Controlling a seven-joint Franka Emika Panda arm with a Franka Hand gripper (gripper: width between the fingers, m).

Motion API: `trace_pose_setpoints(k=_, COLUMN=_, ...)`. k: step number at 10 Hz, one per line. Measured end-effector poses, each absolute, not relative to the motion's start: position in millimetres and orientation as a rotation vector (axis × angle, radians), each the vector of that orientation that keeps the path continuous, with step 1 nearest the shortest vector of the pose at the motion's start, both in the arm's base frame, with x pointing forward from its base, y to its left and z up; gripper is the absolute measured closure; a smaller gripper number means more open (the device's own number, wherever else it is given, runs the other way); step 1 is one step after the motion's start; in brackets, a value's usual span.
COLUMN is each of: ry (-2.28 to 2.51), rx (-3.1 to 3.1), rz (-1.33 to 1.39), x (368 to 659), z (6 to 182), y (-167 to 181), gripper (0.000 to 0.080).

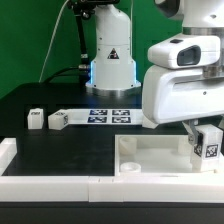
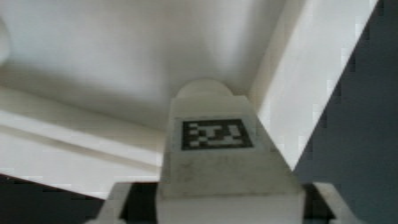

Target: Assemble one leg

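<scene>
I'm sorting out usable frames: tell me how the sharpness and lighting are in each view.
Exterior view: evenly lit and fairly sharp; the white tray-like part looks bright against the black table. Wrist view: soft and blurred; the small white block-like leg with a black-and-white tag is in the middle of the frame, and its tag is smeared.

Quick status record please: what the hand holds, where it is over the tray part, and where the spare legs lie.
hand: shut on a leg, tag facing the wrist camera
held leg: at the tray, near its corner on the exterior view's right
seated in socket: cannot tell
spare legs: two on the table, one and another, at the exterior view's left
marker board: flat behind the tray
</scene>
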State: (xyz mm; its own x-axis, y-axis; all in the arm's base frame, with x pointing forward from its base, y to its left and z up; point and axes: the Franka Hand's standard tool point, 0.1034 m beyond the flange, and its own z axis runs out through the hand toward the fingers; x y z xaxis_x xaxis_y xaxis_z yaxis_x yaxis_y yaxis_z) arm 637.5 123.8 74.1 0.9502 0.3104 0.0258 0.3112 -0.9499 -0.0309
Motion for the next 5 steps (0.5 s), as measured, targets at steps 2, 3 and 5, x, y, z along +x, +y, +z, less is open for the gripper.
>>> trace_pose_setpoints(k=2, ry=-0.133, rx=-3.097, rz=-0.026, x=637.7, z=74.1, y=122.7, gripper=0.0508)
trace_pose_setpoints(k=3, ry=0.124, rx=-3.087, rz=-0.021, x=637.8, z=73.5, y=121.3, gripper=0.0508)
trace_pose_setpoints(k=5, ry=0.445, rx=-3.042, rz=-0.013, x=638.3, z=73.0, y=119.3, gripper=0.0508)
